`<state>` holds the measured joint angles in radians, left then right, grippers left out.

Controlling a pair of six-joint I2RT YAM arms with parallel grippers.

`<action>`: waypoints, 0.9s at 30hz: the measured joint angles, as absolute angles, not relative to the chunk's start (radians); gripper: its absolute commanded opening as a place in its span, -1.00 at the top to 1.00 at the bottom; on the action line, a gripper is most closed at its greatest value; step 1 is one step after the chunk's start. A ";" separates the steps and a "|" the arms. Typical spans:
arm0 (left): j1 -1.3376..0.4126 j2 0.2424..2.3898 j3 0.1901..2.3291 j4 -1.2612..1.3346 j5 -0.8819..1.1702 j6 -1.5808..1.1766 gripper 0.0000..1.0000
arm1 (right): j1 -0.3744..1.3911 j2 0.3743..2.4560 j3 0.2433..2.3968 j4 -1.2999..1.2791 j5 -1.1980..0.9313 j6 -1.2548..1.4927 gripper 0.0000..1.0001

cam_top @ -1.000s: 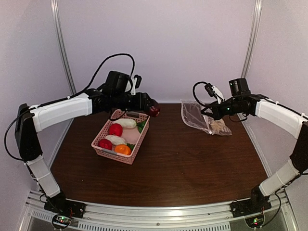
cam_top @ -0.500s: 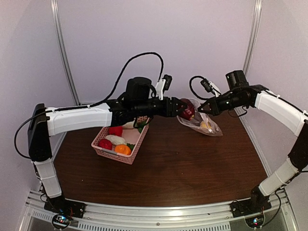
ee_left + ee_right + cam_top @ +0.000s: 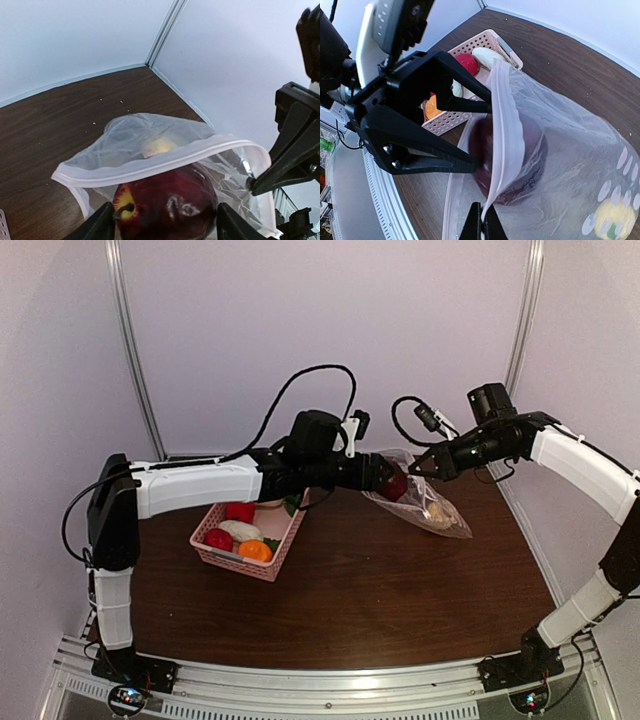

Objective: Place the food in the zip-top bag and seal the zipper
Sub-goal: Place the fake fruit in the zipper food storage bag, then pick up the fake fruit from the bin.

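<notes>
My left gripper (image 3: 393, 483) is opening around the dark purple fruit (image 3: 398, 485) at the mouth of the zip-top bag (image 3: 440, 515). In the left wrist view the fruit (image 3: 167, 202) sits half under the zipper (image 3: 165, 160). My right gripper (image 3: 415, 468) is shut on the zipper strip (image 3: 501, 145) and holds the mouth raised and open. A yellow food (image 3: 615, 217) lies deep in the bag. Two red foods, a white radish (image 3: 240, 531) and an orange one (image 3: 254, 551) lie in the pink basket (image 3: 235, 558).
The pink basket stands left of centre on the brown table (image 3: 370, 600). The bag's bottom rests on the table at the back right, near the enclosure's white wall and corner post (image 3: 520, 340). The two arms meet closely at the bag mouth.
My left arm has carried the dark purple fruit from above the basket rightward to the bag mouth. My right gripper has lifted the bag's mouth edge and turned it toward the left arm.
</notes>
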<state>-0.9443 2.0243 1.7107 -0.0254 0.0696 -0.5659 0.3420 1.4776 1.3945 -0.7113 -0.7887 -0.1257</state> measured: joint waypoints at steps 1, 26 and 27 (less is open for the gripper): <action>-0.945 2.028 1.711 -0.026 0.070 -0.568 -0.53 | 0.343 1.481 1.405 -0.716 -0.791 -0.125 1.00; -0.921 1.437 1.344 -0.175 -0.060 -0.320 -0.75 | 0.343 1.489 1.386 -0.705 -0.684 -0.209 1.00; -0.908 1.423 1.318 -0.211 -0.097 -0.321 -0.75 | 0.343 1.488 1.374 -0.701 -0.672 -0.224 1.00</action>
<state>-0.9085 1.4227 1.3178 -0.2108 -0.0967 -0.3210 0.3428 1.4883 1.3743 -0.7013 -0.6720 -0.2237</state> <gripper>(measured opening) 0.858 0.003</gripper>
